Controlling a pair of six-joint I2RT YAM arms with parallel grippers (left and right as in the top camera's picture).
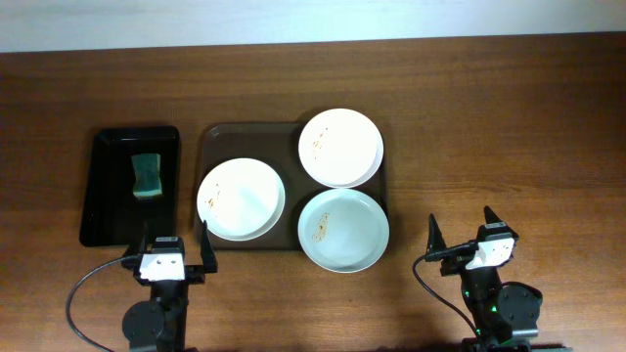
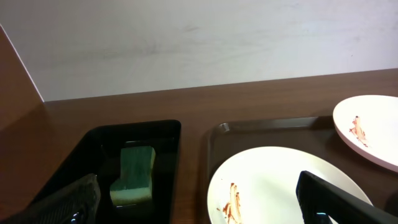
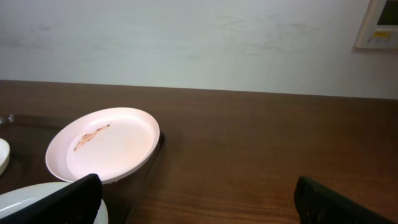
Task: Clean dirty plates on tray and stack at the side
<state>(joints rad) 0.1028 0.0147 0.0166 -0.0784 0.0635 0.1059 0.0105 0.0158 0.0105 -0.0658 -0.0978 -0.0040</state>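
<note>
Three plates with brown stains lie on the dark brown tray [image 1: 223, 135]: a left plate [image 1: 242, 198], a back plate [image 1: 340, 147] and a pale-mint front plate [image 1: 343, 230] overhanging the tray's front right corner. My left gripper [image 1: 176, 246] is open and empty, just in front of the tray's left end. In the left wrist view [image 2: 199, 202] it faces the left plate [image 2: 273, 180]. My right gripper [image 1: 462, 233] is open and empty to the right of the tray. The right wrist view [image 3: 196, 199] shows the back plate [image 3: 106, 146].
A smaller black tray [image 1: 110, 186] left of the brown tray holds a green sponge [image 1: 147, 176], which also shows in the left wrist view [image 2: 134, 174]. A white wall runs along the table's far edge. Bare wooden table lies to the right of the tray.
</note>
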